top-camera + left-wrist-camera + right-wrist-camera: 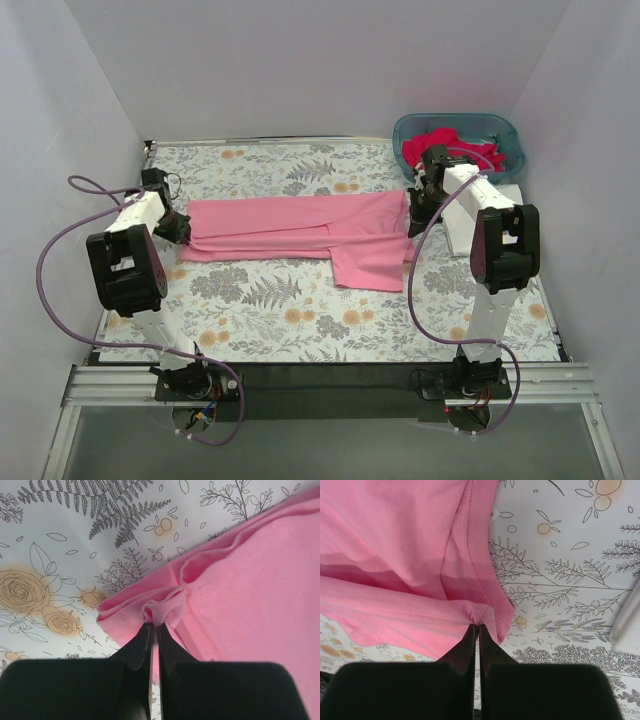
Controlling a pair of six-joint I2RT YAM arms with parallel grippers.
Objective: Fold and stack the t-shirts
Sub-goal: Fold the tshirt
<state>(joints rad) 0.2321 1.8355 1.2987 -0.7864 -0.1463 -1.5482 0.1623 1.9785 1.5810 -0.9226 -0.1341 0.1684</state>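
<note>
The pink shirt [300, 225] lies on the flowery cloth [280, 310]. In the top view it stretches in a long strip from 9 o'clock to 3 o'clock. It looks folded the long way once, with one flap sticking out toward 5 o'clock.

The left gripper [154, 626] is squeezed tight on a small bunch of pink cloth at the 9 o'clock end. The layers crumple up right at its tips. The right gripper [476, 626] is squeezed tight on the shirt's edge at the 3 o'clock end, just below the collar [477, 540].

I think each arm holds one end so the shirt stays pulled straight between them. That way it will not sag or wrinkle. Pinching the layers together should also stop the fold from opening. From here, one end could be lifted and laid over the other to make the shirt short.

The red shirts [450, 148] sit in a heap in the basket [500, 128] at 1 o'clock. They are close to the right arm, so they are easy to reach later. The job looks far from done.
</note>
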